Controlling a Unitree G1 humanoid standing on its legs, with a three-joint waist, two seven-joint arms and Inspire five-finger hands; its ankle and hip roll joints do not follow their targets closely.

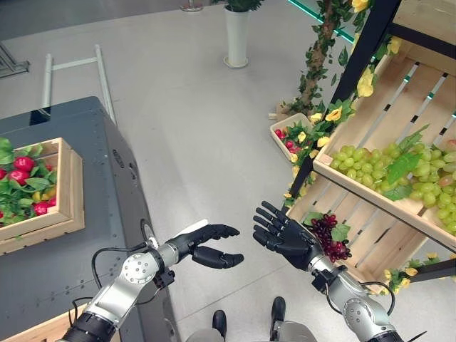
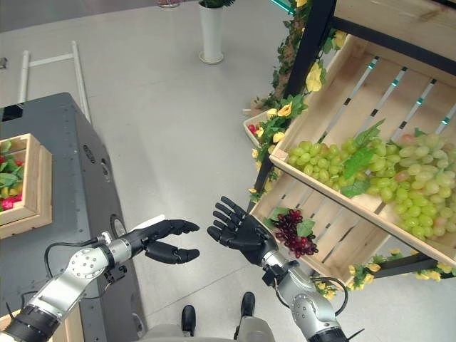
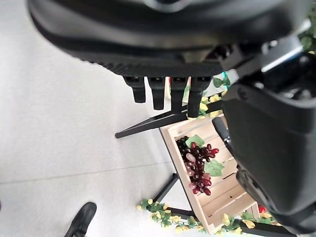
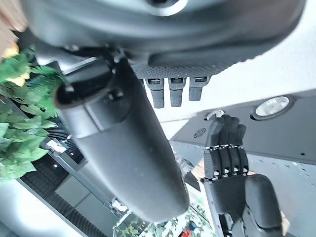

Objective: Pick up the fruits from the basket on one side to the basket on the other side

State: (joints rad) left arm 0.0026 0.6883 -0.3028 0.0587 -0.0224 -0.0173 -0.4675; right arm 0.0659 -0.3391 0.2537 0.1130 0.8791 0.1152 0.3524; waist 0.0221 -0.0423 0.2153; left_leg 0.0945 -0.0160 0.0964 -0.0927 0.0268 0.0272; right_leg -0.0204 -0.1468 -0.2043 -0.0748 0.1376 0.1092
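Hovering over the floor, the left hand and right hand are facing each other with fingers extended, holding nothing. Dark grapes are lying in the lower wooden crate, at the right hand's 3 o'clock. Green grapes are resting on the shelf at 1 o'clock; the fruit basket is sitting at 9 o'clock.

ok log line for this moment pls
left robot hand: open, empty, mid-air | right robot hand: open, empty, beside dark grapes | dark grapes: in lower crate | green grapes: upper crate
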